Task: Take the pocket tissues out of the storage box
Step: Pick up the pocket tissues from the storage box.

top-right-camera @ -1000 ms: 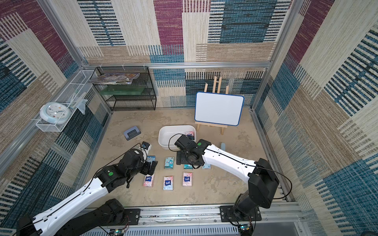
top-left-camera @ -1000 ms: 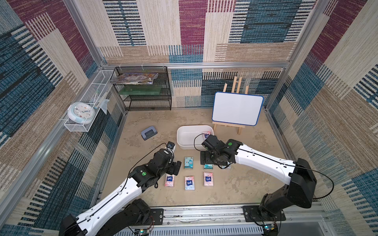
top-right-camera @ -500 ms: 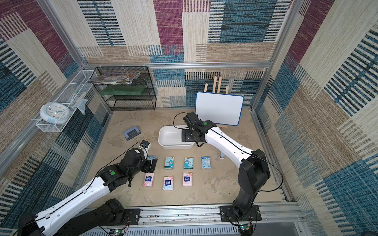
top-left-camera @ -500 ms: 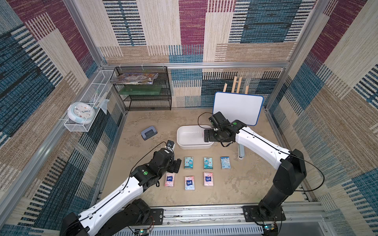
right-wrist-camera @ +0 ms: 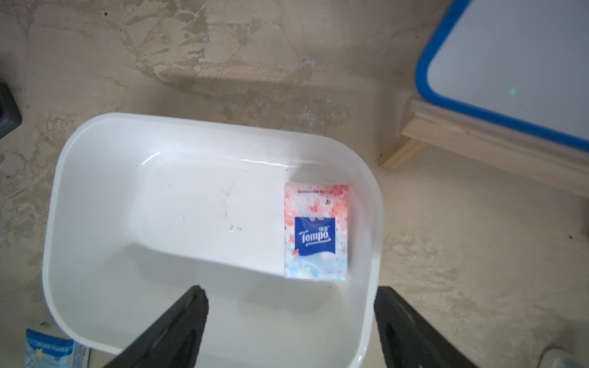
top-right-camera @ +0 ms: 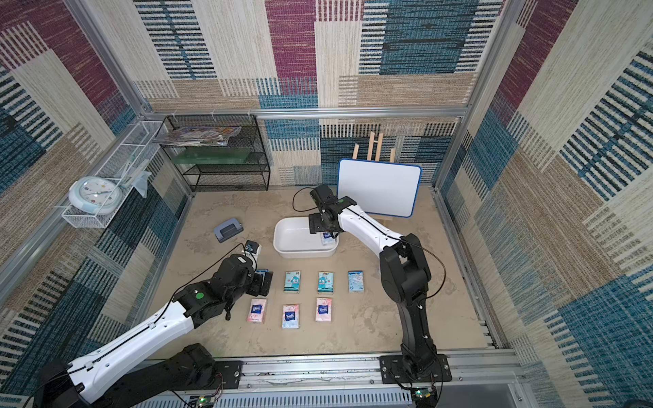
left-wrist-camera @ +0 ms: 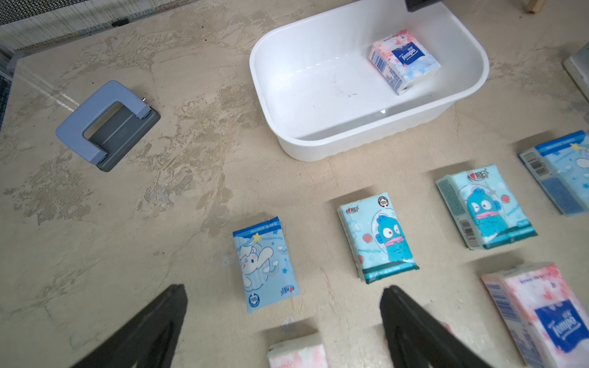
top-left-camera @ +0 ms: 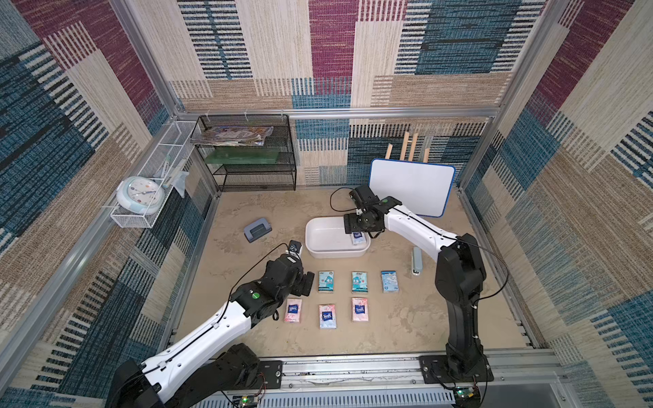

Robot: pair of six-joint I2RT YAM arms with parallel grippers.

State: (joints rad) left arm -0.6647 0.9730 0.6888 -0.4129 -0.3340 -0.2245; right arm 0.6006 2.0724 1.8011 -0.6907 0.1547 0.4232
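Pink tissue packet point(right-wrist-camera: 315, 232) alone in white storage box point(right-wrist-camera: 95, 191).

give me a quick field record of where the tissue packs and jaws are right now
in box: one logo pack, by an end wall of the storage box
taken out: four cartoon packs in a row, three logo packs in a second row
right jaws: open, above the box, empty
left jaws: open, above the cartoon row's end, empty
other: hole punch, whiteboard
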